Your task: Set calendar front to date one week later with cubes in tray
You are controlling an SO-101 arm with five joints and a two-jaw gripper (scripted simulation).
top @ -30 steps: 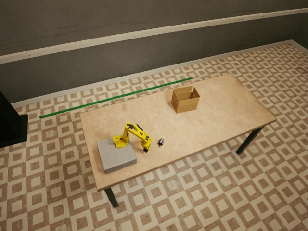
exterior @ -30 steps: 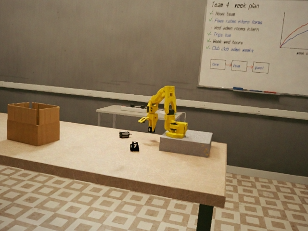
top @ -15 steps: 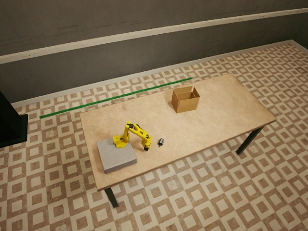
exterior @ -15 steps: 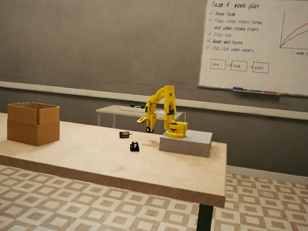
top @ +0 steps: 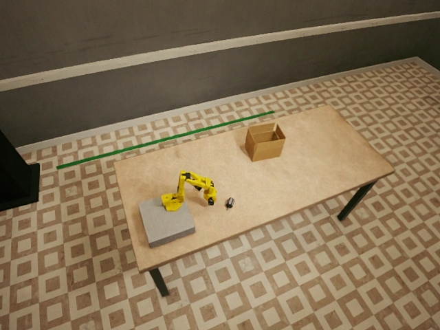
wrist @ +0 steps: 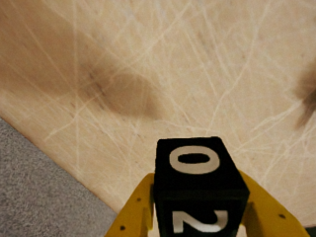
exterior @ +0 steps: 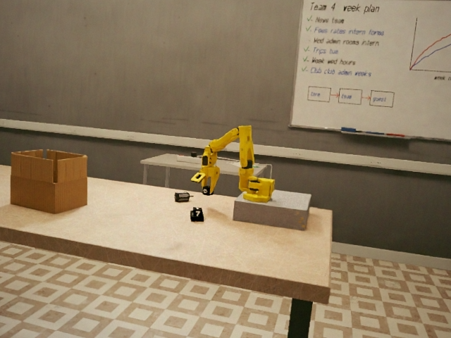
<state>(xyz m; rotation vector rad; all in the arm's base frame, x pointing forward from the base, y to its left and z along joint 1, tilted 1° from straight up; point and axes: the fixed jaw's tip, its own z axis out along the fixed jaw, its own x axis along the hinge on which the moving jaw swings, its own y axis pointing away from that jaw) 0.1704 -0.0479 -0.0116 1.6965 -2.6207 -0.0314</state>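
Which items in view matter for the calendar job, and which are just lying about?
For the job:
- cube, in the gripper
- calendar, showing a 7

Just lying about:
- cardboard box
- small dark gadget

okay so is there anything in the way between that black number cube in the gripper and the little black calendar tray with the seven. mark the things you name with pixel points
Nothing visible stands between the black cube with white digits (exterior: 206,190) (wrist: 197,168), held in the yellow gripper (exterior: 207,189) (wrist: 199,197), and the black tray (exterior: 196,219).
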